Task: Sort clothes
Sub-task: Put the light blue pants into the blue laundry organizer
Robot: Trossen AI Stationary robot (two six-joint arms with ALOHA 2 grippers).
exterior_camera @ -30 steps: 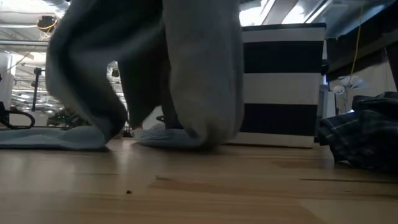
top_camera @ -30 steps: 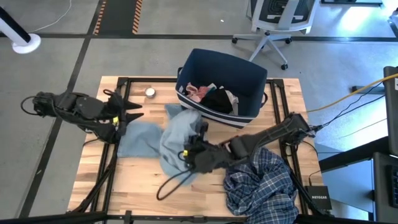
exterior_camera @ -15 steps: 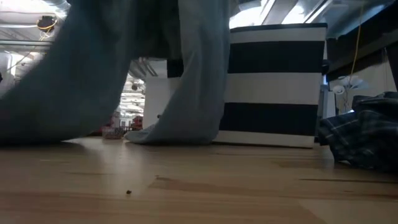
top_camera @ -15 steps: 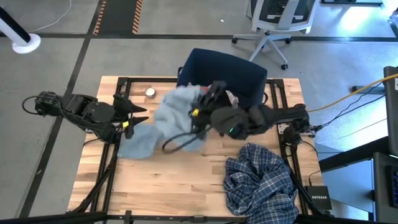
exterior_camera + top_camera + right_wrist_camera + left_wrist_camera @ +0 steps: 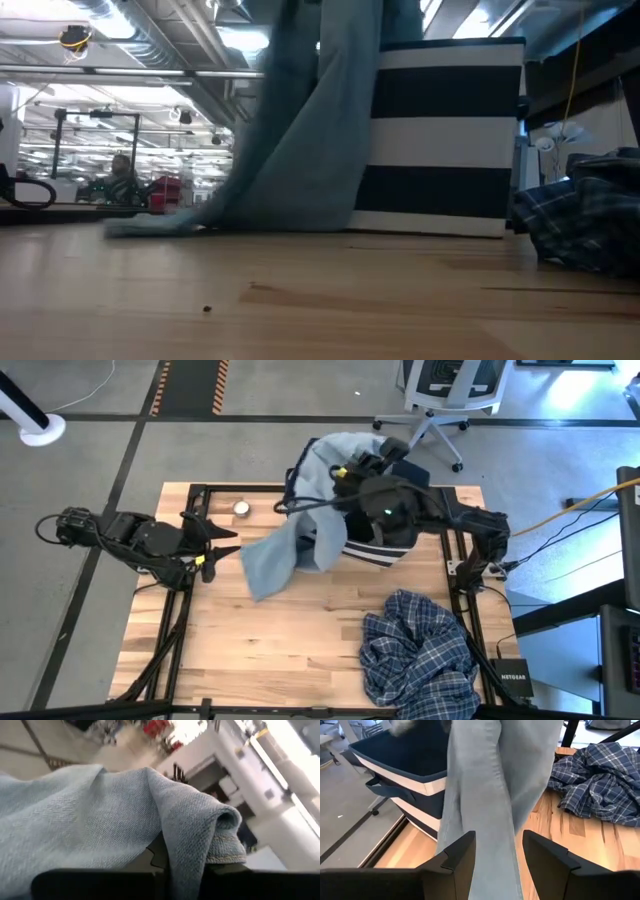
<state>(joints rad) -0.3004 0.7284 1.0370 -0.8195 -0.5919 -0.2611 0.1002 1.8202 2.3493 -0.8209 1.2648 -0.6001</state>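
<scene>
Wooden surface (image 5: 300, 640), office chair (image 5: 440, 390) on the floor beyond it. We've got the right tool (image 5: 345, 470) clamped on the light blue denim (image 5: 300, 530), raised over the navy striped bin (image 5: 395, 540) at the far edge; the denim drapes over the bin's near-left wall, its tail reaching the surface. Left tool (image 5: 215, 543) sits open at the left, just beside the hanging denim, gripping nothing. Plaid shirt (image 5: 420, 650) lies heaped at the near right.
</scene>
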